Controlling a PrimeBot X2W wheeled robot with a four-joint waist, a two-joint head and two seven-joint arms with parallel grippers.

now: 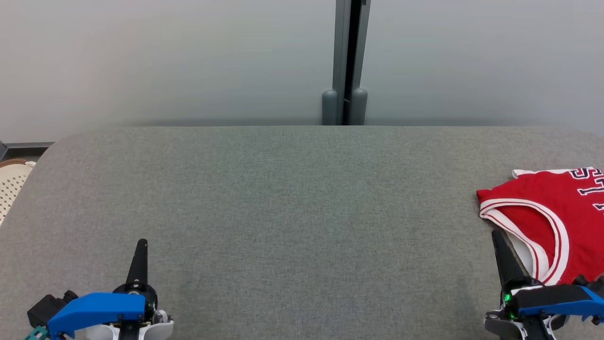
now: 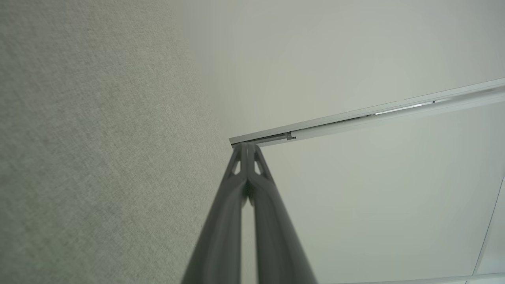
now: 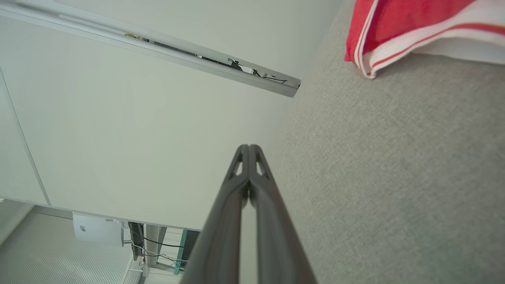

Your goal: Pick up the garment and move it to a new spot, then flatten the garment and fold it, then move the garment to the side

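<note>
The garment (image 1: 528, 208), a red sleeveless jersey with white-and-red striped trim round its arm opening, lies at the far right of the head view on the grey cloth-covered desk (image 1: 283, 198), running out past the right edge of the frame. It looks fairly flat rather than heaped, and its place off to one side leaves the broad middle of the desk bare, which would suit spreading and folding there. Whether it awaits its first pick or is already set aside cannot be judged from how it lies. The left tool (image 1: 141, 245) sits at the lower left, closed with nothing between its fingers, well apart from the jersey. The right tool (image 1: 496, 236) sits at the lower right, likewise closed and empty, its tip just beside the jersey's striped hem; I cannot tell whether it touches the cloth. Both point up the frame in what reads as a resting pose. In the right wrist view the closed right tool (image 3: 248, 149) points past the corner of the garment (image 3: 394, 23) at the upper right. In the left wrist view the closed left tool (image 2: 247, 149) points along bare grey cloth. Dark characters outlined in white (image 1: 587, 186) show on the jersey at the right edge, perhaps an "S" and a "1", but the frame cuts them off and no word or brand can be read.
</note>
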